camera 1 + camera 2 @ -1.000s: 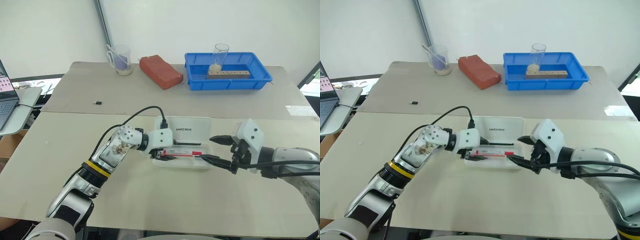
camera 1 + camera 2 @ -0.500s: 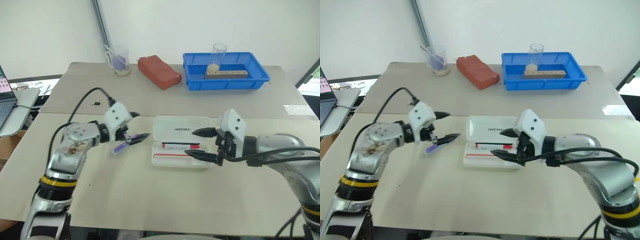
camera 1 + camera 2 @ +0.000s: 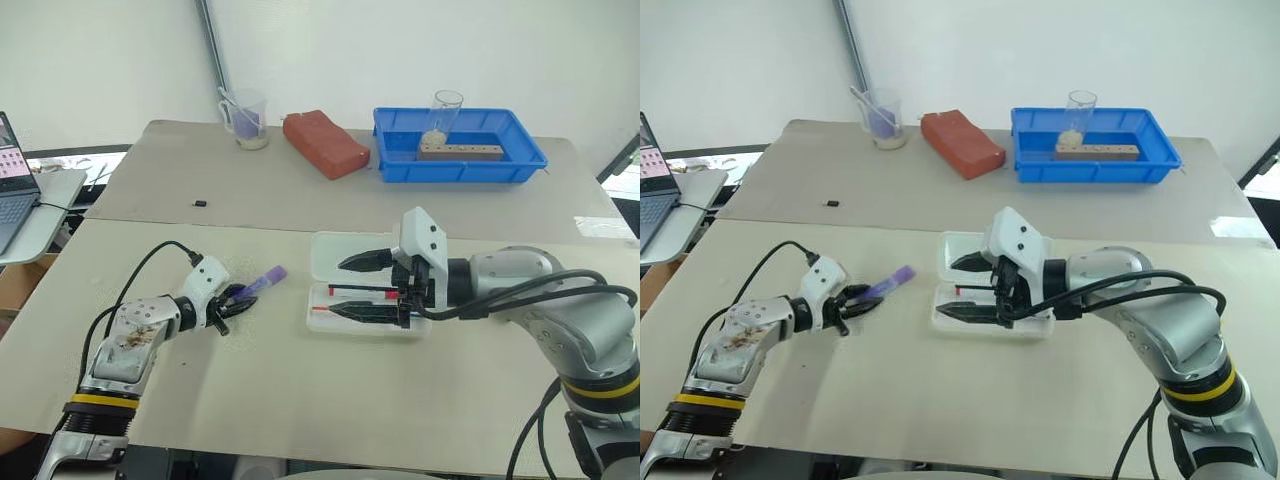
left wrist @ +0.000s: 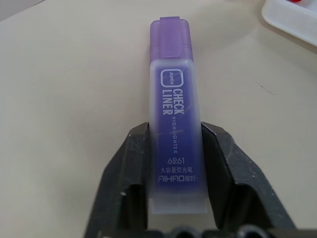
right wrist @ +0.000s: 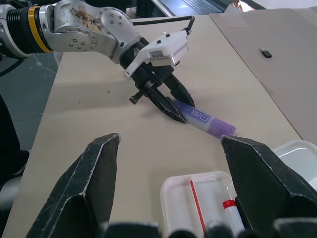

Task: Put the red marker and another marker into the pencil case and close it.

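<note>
The purple highlighter [image 3: 259, 281] lies low over the beige table [image 3: 300, 400], left of the pencil case [image 3: 366, 290]. Its long axis runs from near-left to far-right, the capped end toward the case. The left gripper [image 4: 176, 163] is clamped on its near end, one finger on each side of the barrel. In the open case the red marker [image 3: 352, 309] lies left to right, with a thin black stick [image 3: 360, 291] just beyond it.

The table is two beige tops butted together under a white wall. At the far edge stand a plastic beaker [image 3: 246, 118], a red brick [image 3: 323, 143] and a blue tray [image 3: 460, 145] holding a wooden block and a glass. A laptop [image 3: 15, 180] sits on a side table at the far left.

The left arm reaches low along the tabletop, pointing right. The right gripper [image 3: 355, 288] hangs over the case, pointing left, jaws spread wide and holding nothing.
</note>
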Tool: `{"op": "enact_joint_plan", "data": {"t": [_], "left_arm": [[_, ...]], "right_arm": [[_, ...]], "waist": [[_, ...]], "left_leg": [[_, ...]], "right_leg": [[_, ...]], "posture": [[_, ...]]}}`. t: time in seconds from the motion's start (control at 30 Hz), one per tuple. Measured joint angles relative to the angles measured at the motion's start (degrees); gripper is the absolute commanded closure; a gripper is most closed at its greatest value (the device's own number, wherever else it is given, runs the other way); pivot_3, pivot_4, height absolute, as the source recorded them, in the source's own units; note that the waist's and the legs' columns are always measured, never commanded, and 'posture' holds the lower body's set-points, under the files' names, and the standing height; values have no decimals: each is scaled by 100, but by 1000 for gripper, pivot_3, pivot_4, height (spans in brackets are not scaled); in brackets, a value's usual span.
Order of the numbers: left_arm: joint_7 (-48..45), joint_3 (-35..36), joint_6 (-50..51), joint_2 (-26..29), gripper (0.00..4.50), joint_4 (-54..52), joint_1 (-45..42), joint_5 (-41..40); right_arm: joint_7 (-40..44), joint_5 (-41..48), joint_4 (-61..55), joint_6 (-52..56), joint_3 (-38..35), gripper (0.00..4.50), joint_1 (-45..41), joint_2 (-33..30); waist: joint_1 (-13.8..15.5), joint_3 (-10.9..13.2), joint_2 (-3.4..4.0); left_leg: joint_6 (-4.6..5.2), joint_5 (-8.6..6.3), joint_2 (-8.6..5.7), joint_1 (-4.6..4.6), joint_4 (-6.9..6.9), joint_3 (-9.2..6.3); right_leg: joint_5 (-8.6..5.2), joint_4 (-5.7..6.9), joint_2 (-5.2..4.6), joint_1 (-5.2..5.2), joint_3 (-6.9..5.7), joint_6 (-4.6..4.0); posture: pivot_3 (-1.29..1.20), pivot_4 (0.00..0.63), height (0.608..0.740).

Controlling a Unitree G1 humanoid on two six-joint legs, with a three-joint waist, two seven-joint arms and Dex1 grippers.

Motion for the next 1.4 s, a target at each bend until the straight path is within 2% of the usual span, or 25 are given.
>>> {"op": "enact_joint_plan", "data": {"t": [0.2, 0.33, 0.5, 0.73, 0.87, 1.07, 1.13, 1.17, 1.3, 1.33, 1.4], "left_arm": [[-226, 6, 22, 394, 3554, -132, -262, -4], [-674, 2, 273, 701, 3554, -1052, -876, -368], [-1206, -855, 451, 656, 3554, -2018, -1167, -578], [-1274, -2111, -192, 50, 3554, -1518, -1311, 71], [-1278, -2402, -519, -136, 3554, -1109, -1355, 358], [-1314, -2456, -720, -296, 3554, -795, -1527, 514], [-1330, -2456, -757, -315, 2502, -752, -1555, 515], [-1343, -2456, -764, -329, 2143, -718, -1558, 515], [-1426, -2458, -765, -353, 205, -685, -1557, 511], [-1433, -2458, -763, -353, 63, -686, -1557, 511], [-1435, -2456, -739, -352, 63, -718, -1556, 508]], "right_arm": [[-42, -5, -19, 5, -113, 879, 259, -248], [-6, -34, -46, -3, -354, 879, 680, -589], [124, -170, -90, -125, -783, 879, 1478, -1088], [125, -328, -80, -226, -1267, 879, 2117, -1316], [0, -337, -130, -233, -1416, 879, 2341, -1304], [-240, -224, -397, -196, -1619, 879, 2509, -1180], [-287, -223, -431, -182, -1653, 879, 2582, -1180], [-309, -223, -433, -164, -1653, 879, 2603, -1176], [-430, -223, -437, -139, -1653, 879, 2610, -1107], [-459, -223, -436, -136, -1653, 879, 2609, -1100], [-473, -229, -415, -136, -1654, 879, 2610, -1104]], "waist": [[-17, 7, -11], [17, 9, -14], [-7, 4, -3], [-67, 10, -12], [-66, 15, -19], [-49, 22, -28], [-51, 22, -28], [-54, 22, -28], [-65, 22, -28], [-62, 23, -28], [-59, 23, -28]], "left_leg": [[0, 0, 3, -11, -3, -4], [0, 0, 0, -10, 0, 5], [1, 0, -1, -10, -1, 6], [1, 1, 0, -10, 3, -14], [1, 1, 0, -12, 4, -14], [1, 1, -1, -13, 9, -16], [1, 1, -1, -13, 9, -16], [1, 1, -1, -13, 8, -16], [1, 1, -1, -12, 8, -17], [1, 1, -1, -13, 8, -17], [1, 1, -1, -13, 9, -17]], "right_leg": [[-2, 3, 9, -5, 0, -3], [-3, -7, 2, 1, 3, 0], [-4, -11, 10, 4, 10, 3], [-5, -10, 25, 7, 11, 4], [-5, -10, 25, 6, 11, 4], [-6, -10, 23, 10, 8, 7], [-7, -10, 23, 10, 8, 7], [-7, -10, 23, 9, 8, 7], [-7, -9, 24, 9, 8, 7], [-7, -9, 24, 9, 8, 7], [-7, -9, 24, 10, 8, 7]], "posture": [[0, 150, 740], [0, 150, 740], [0, 150, 740], [0, 150, 740], [0, 150, 740], [0, 150, 740], [0, 150, 740], [0, 150, 740], [0, 150, 740], [0, 150, 740], [0, 150, 740]]}}
